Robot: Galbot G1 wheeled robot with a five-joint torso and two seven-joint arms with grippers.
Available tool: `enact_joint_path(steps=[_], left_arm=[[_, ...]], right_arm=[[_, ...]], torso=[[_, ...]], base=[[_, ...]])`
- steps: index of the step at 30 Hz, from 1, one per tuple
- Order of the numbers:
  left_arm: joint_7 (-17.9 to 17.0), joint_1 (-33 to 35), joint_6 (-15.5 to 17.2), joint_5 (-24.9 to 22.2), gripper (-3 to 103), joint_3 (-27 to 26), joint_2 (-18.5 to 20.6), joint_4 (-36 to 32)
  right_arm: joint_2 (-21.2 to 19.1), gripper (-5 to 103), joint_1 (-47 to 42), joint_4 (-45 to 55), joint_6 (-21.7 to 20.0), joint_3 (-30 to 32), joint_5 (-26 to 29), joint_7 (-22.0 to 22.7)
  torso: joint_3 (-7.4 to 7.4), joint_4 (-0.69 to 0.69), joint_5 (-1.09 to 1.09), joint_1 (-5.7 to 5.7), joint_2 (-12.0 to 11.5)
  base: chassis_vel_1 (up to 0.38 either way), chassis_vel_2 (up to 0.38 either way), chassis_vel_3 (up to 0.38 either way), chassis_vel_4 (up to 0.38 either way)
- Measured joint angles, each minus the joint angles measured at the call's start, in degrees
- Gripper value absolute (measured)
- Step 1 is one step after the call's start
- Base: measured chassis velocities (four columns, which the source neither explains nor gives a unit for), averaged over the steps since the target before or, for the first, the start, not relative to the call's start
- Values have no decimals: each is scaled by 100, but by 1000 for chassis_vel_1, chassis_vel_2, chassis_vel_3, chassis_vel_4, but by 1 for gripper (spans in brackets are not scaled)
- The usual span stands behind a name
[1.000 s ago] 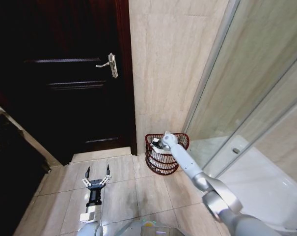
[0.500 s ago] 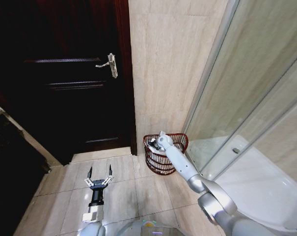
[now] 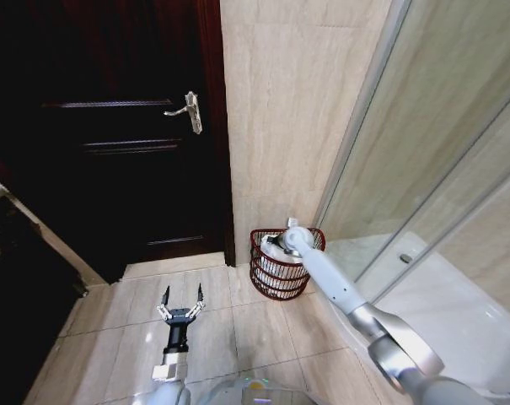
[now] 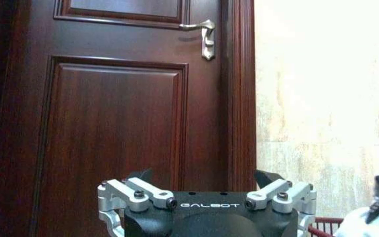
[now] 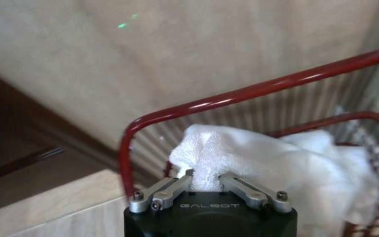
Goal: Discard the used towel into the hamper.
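Since a second ago my right gripper (image 5: 204, 178) rose and shifted right over the hamper (image 3: 286, 263), jaws pinched on the white towel (image 5: 275, 168) inside its rim. I keep my left gripper (image 3: 183, 300) wide open, empty, above the floor tiles (image 3: 238, 325).

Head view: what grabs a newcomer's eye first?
The right arm reaching out to the red wire hamper in the corner between the tiled wall and the glass shower screen, its right pincer shut on a white towel just inside the rim. Next, the dark wooden door with its metal handle, and the left pincer held open low over the floor tiles in front of it.
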Motion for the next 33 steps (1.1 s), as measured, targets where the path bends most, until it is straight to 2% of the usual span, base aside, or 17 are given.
enact_joint_path(steps=[4,9,12,15,19,33], left_arm=[[1,-3,16,-6,100,-2,29,-16],[2,-11,14,-13,100,0,34,4],[2,-13,12,-20,100,0,30,18],[3,-2,9,-78,100,-29,52,-4],[7,15,8,-124,100,-98,98,-29],[32,-60,70,-84,100,12,131,0]], right_arm=[[-198,4,26,-95,-6,25,216,114],[-251,4,15,-342,-7,-1,183,24],[-155,4,-2,-666,-8,44,7,-136],[38,4,13,-1233,-8,129,-406,-378],[93,4,36,-1546,-8,231,-592,-486],[175,4,14,-2069,-6,675,-908,-701]], torso=[[0,0,-1,0,0],[0,0,-1,0,0],[0,1,-1,0,0],[0,1,0,0,0],[0,0,-1,0,0],[0,0,-1,0,0]], base=[[0,0,0,0],[0,0,0,0],[0,0,0,0],[0,0,0,0],[0,0,0,0],[0,0,0,0]])
